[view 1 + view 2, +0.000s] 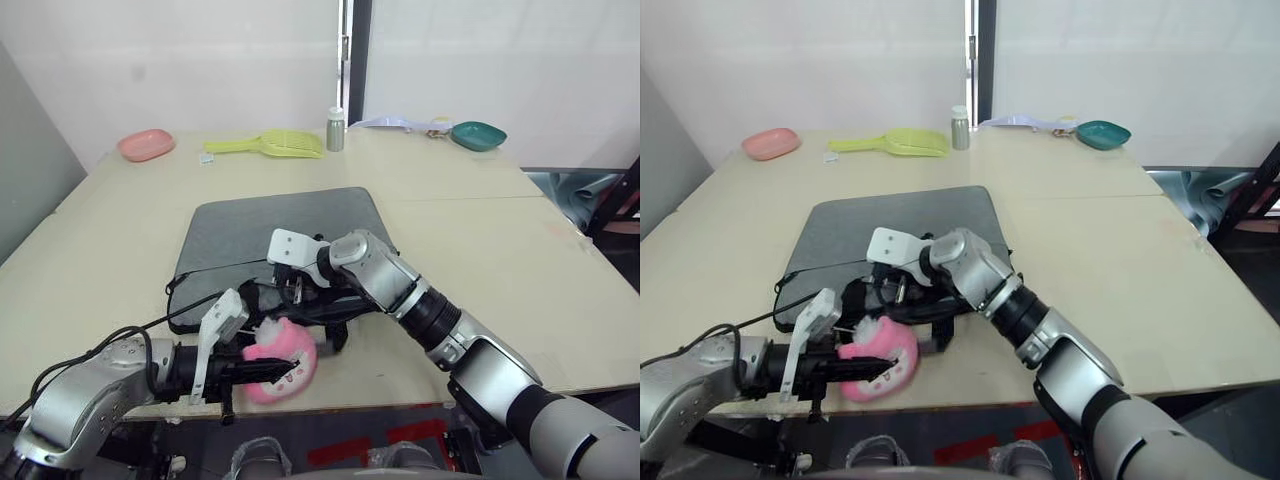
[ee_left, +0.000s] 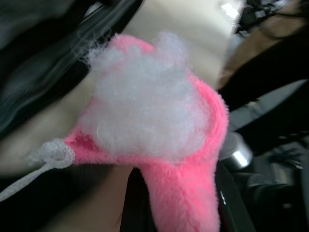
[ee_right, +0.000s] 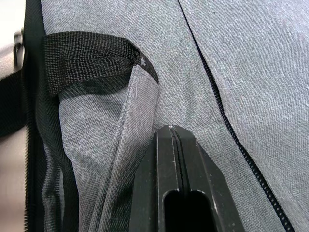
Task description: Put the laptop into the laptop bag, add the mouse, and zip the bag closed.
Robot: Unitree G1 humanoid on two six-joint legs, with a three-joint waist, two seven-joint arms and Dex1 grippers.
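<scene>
The grey laptop bag point(image 1: 270, 225) lies flat in the middle of the table, its black handle strap point(image 3: 87, 58) and zipper line point(image 3: 227, 121) at the near edge. My right gripper point(image 1: 297, 292) is shut, its tips pressed to the bag's fabric beside a grey flap point(image 3: 140, 106) at that near edge. By the table's front edge, my left gripper point(image 1: 272, 373) is shut on a pink plush toy point(image 2: 159, 121) with white stuffing showing, just in front of the bag. The laptop and the mouse are out of view.
Along the far edge stand a pink oval dish point(image 1: 146, 145), a yellow-green scoop point(image 1: 275, 144), a small grey bottle point(image 1: 336, 130) and a teal bowl point(image 1: 477, 135). Bare tabletop point(image 1: 500, 250) stretches to the right of the bag.
</scene>
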